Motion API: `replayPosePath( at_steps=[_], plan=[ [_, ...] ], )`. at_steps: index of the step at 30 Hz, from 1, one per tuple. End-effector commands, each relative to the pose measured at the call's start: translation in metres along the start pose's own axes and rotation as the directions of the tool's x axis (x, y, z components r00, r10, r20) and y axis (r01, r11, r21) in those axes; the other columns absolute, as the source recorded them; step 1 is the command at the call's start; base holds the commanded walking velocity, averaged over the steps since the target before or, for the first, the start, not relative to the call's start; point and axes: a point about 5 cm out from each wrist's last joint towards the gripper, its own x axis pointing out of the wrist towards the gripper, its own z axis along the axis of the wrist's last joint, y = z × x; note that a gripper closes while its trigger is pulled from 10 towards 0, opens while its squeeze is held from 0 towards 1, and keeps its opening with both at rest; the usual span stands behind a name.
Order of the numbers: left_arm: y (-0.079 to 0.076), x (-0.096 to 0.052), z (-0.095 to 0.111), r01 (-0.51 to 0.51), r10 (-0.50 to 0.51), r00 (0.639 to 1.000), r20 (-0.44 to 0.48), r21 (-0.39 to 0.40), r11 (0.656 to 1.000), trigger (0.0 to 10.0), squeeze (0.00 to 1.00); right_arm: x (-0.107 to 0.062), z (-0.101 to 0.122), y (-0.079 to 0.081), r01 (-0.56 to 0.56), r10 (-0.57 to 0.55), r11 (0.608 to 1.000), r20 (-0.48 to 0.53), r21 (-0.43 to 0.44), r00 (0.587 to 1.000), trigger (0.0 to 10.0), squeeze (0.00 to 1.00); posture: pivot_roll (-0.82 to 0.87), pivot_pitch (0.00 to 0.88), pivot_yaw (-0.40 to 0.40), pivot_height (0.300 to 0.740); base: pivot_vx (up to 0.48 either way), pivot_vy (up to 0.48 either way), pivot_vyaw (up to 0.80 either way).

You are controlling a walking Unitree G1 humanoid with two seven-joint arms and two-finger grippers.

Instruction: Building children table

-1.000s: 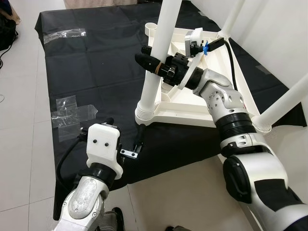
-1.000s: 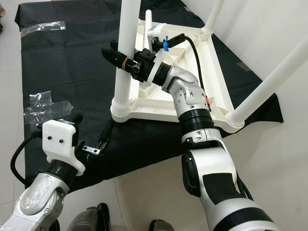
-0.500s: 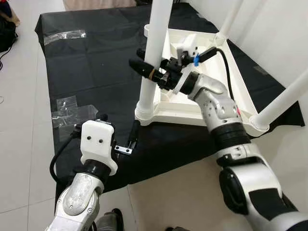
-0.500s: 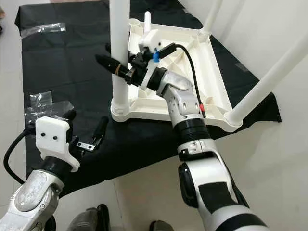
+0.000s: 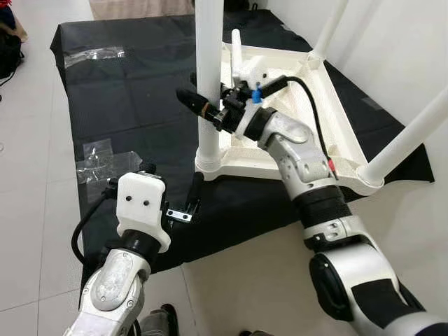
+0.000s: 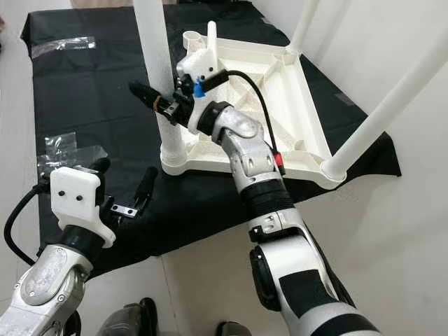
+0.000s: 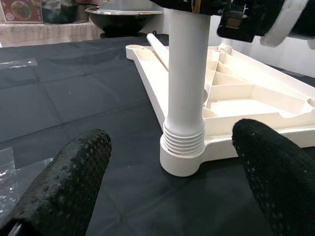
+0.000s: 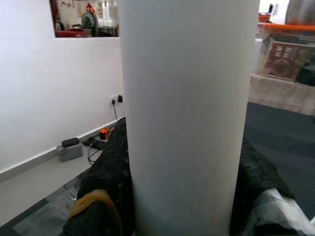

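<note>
A white children's table point(image 5: 280, 166) lies upside down on a black mat point(image 5: 140, 105). Its near-left leg point(image 5: 208, 70) stands upright in its corner socket. My right gripper point(image 5: 199, 105) is shut on that leg at mid height; in the right wrist view the leg point(image 8: 187, 113) sits between the two black fingers point(image 8: 106, 191). My left gripper point(image 5: 170, 183) hovers low over the mat's front part, open and holding nothing. In the left wrist view it point(image 7: 170, 179) points at the leg's ribbed base point(image 7: 183, 142), a short way off.
Two more legs stand on the table, one at the near right point(image 5: 413, 133) and one at the far right point(image 5: 329, 28). A loose white leg lies in the table's frame, its end near the far-left corner. Strips of clear tape are stuck on the mat's left side. Tiled floor surrounds the mat.
The camera has not noticeably moved. My right gripper keeps its hold on the leg, which now looks upright. My left gripper sits a little higher in the picture than before.
</note>
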Motion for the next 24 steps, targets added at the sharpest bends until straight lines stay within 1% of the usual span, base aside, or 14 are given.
replayPosePath(
  at_steps=[1, 2, 3, 4, 5, 7, 8, 9, 12, 16, 18, 21, 23, 24],
  plan=[
    [0.000, -0.001, -0.003, 0.003, -0.003, 1.000, -0.022, 0.002, 1.000, 10.0, 0.00, -0.014, -0.032, -0.007, 0.070, -0.065, 0.997, -0.152, 0.024, 0.986, 0.0, 0.00, 0.06, 0.205, -0.135, 0.740, 0.000, 0.000, 0.00],
    [0.000, -0.001, -0.003, 0.003, -0.003, 1.000, -0.022, 0.002, 1.000, 10.0, 0.00, -0.014, -0.032, -0.007, 0.070, -0.065, 0.997, -0.152, 0.024, 0.986, 0.0, 0.00, 0.06, 0.205, -0.135, 0.740, 0.000, 0.000, 0.00],
    [0.001, 0.000, -0.003, 0.000, 0.000, 1.000, -0.021, 0.003, 1.000, 10.0, 0.00, -0.013, -0.032, -0.015, 0.157, -0.149, 0.986, -0.152, 0.047, 0.977, 0.0, 0.00, 0.06, 0.206, -0.138, 0.740, 0.000, 0.000, 0.00],
    [0.001, 0.000, -0.003, 0.000, 0.000, 1.000, -0.021, 0.003, 1.000, 10.0, 0.00, -0.013, -0.032, -0.015, 0.157, -0.149, 0.986, -0.152, 0.047, 0.977, 0.0, 0.00, 0.06, 0.206, -0.138, 0.740, 0.000, 0.000, 0.00],
    [0.002, 0.000, -0.002, -0.004, 0.004, 1.000, -0.019, 0.006, 1.000, 10.0, 0.00, -0.013, -0.030, -0.027, 0.290, -0.277, 0.954, -0.153, 0.070, 0.949, 0.0, 0.00, 0.06, 0.206, -0.138, 0.740, 0.000, 0.000, 0.00],
    [0.002, 0.000, -0.002, -0.004, 0.004, 1.000, -0.019, 0.006, 1.000, 10.0, 0.00, -0.013, -0.030, -0.027, 0.290, -0.277, 0.954, -0.153, 0.070, 0.949, 0.0, 0.00, 0.06, 0.206, -0.138, 0.740, 0.000, 0.000, 0.00],
    [0.003, 0.000, -0.002, -0.007, 0.007, 1.000, -0.017, 0.009, 1.000, 10.0, 0.00, -0.014, -0.029, -0.030, 0.339, -0.326, 0.938, -0.152, 0.069, 0.933, 0.0, 0.00, 0.06, 0.206, -0.138, 0.740, 0.000, 0.000, 0.00],
    [0.003, 0.000, -0.002, -0.007, 0.007, 1.000, -0.017, 0.009, 1.000, 10.0, 0.00, -0.014, -0.029, -0.030, 0.339, -0.326, 0.938, -0.152, 0.069, 0.933, 0.0, 0.00, 0.06, 0.206, -0.138, 0.740, 0.000, 0.000, 0.00],
    [0.004, 0.002, -0.001, -0.012, 0.012, 1.000, -0.011, 0.012, 1.000, 10.0, 0.00, -0.017, -0.028, -0.036, 0.442, -0.433, 0.895, -0.131, 0.054, 0.892, 0.0, 0.00, 0.06, 0.210, -0.137, 0.740, 0.000, 0.000, 0.00],
    [0.005, 0.002, -0.001, -0.013, 0.014, 1.000, -0.010, 0.013, 1.000, 10.0, 0.00, -0.017, -0.027, -0.037, 0.464, -0.455, 0.884, -0.125, 0.057, 0.882, 0.0, 0.00, 0.06, 0.210, -0.137, 0.740, 0.000, 0.000, 0.00],
    [0.006, 0.003, -0.001, -0.017, 0.017, 1.000, -0.009, 0.018, 1.000, 10.0, 0.00, -0.018, -0.024, -0.039, 0.495, -0.491, 0.868, -0.091, 0.037, 0.867, 0.0, 0.00, 0.06, 0.213, -0.135, 0.740, 0.000, 0.000, 0.00],
    [0.007, 0.003, -0.001, -0.019, 0.019, 1.000, -0.010, 0.022, 1.000, 10.0, 0.00, -0.020, -0.023, -0.039, 0.510, -0.507, 0.859, -0.078, 0.035, 0.859, 0.0, 0.00, 0.06, 0.213, -0.135, 0.740, 0.000, 0.000, 0.00],
    [0.008, 0.003, -0.001, -0.021, 0.021, 1.000, -0.011, 0.025, 0.999, 10.0, 0.00, -0.023, -0.023, -0.042, 0.551, -0.549, 0.834, -0.064, 0.032, 0.834, 0.0, 0.00, 0.06, 0.215, -0.134, 0.740, 0.000, 0.000, 0.00],
    [0.008, 0.003, -0.001, -0.021, 0.021, 1.000, -0.011, 0.025, 0.999, 10.0, 0.00, -0.023, -0.023, -0.042, 0.551, -0.549, 0.834, -0.064, 0.032, 0.834, 0.0, 0.00, 0.06, 0.215, -0.134, 0.740, 0.000, 0.000, 0.00]
  ],
)
